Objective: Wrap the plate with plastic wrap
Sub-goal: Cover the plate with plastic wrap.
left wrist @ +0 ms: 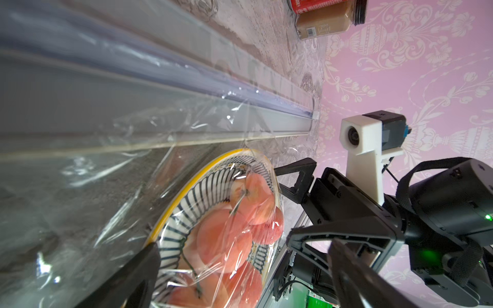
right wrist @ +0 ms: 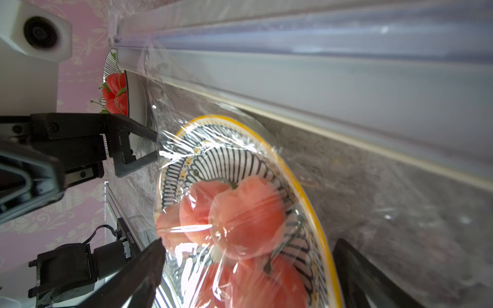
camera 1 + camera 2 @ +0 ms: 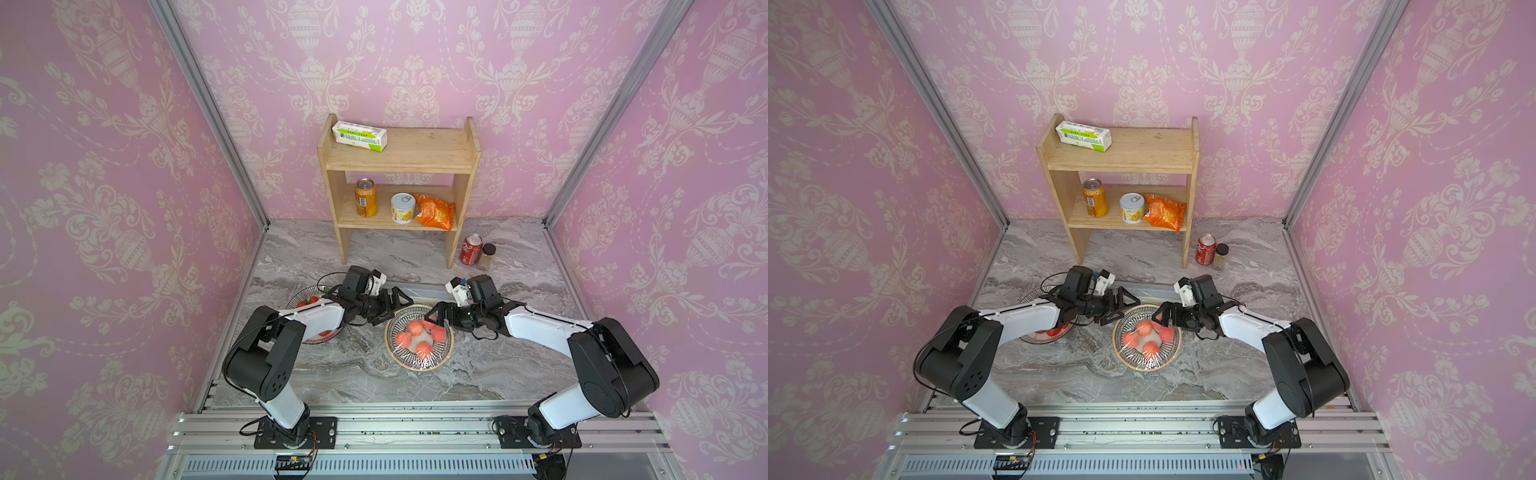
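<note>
Nearest the camera, an aluminium rail (image 3: pixel 415 428) carries both arm bases. Past it lies the grey, marble-veined counter (image 3: pixel 353 374). On it, about midway across, sits the plate (image 3: pixel 409 365), yellow-rimmed and striped, holding peaches (image 3: pixel 415 328). The plastic wrap (image 1: pixel 202 133) is stretched, crinkled and glossy, over the plate and runs back to its dispenser box (image 3: pixel 419 291), which lies lengthwise on the counter just behind the plate.

The left end effector (image 3: pixel 388 309) hovers at the plate's far left rim, jaws spread wide, gripping nothing. The right end effector (image 3: pixel 441 318) faces it at the far right rim, equally wide and empty.

A second plate (image 3: pixel 303 299) with red fruit lies partly under the left arm.

Further back, a red can (image 3: pixel 471 249) and a small jar (image 3: pixel 487 255) stand beside a wooden shelf (image 3: pixel 399 158). Its lower board holds an orange can (image 3: pixel 366 198), a tin (image 3: pixel 402 208) and an orange bag (image 3: pixel 434 212). A white-and-green carton (image 3: pixel 359 136) lies on top.

Pink damask wallpaper (image 3: pixel 415 62) covers three walls, joined by metal corner posts (image 3: pixel 208 108).
</note>
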